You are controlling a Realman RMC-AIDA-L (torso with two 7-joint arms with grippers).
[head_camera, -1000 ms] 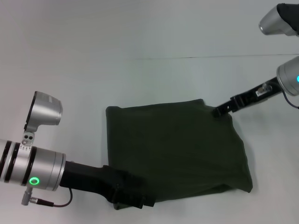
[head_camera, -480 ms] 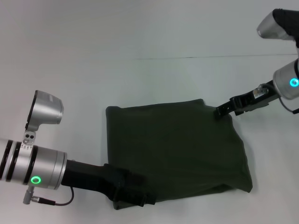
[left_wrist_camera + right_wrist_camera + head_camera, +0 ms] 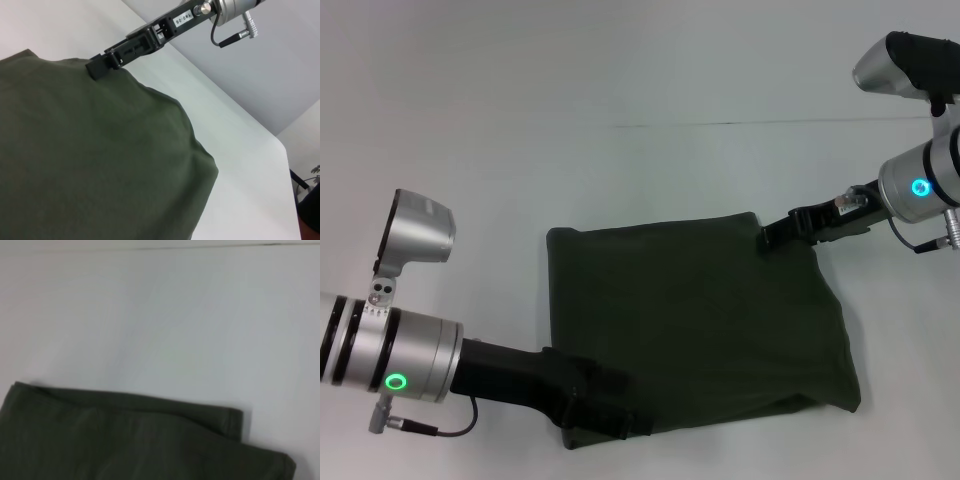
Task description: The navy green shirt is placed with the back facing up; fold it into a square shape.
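My right end effector sits at the shirt's two o'clock corner, tip touching the cloth edge; whether its fingers are apart or pinched on fabric, I can't tell from here. My left end effector is down at the seven o'clock corner, dark housing lying over the hem, and again I can't make out the fingers.

The dark olive-green soft cotton shirt lies mid-tabletop, already folded into a rough rectangle, no lettering showing. By my reading we're near the finish, just squaring it.

The risk I see: the five o'clock corner bulges and the lower layers peek out along the near edge. Drag either corner without a real grip and the top layer slides, opening the fold. Lift unevenly and the stack skews.

Around it, just the plain white tabletop, with a thin seam line at twelve o'clock. Nothing blocks either arm.
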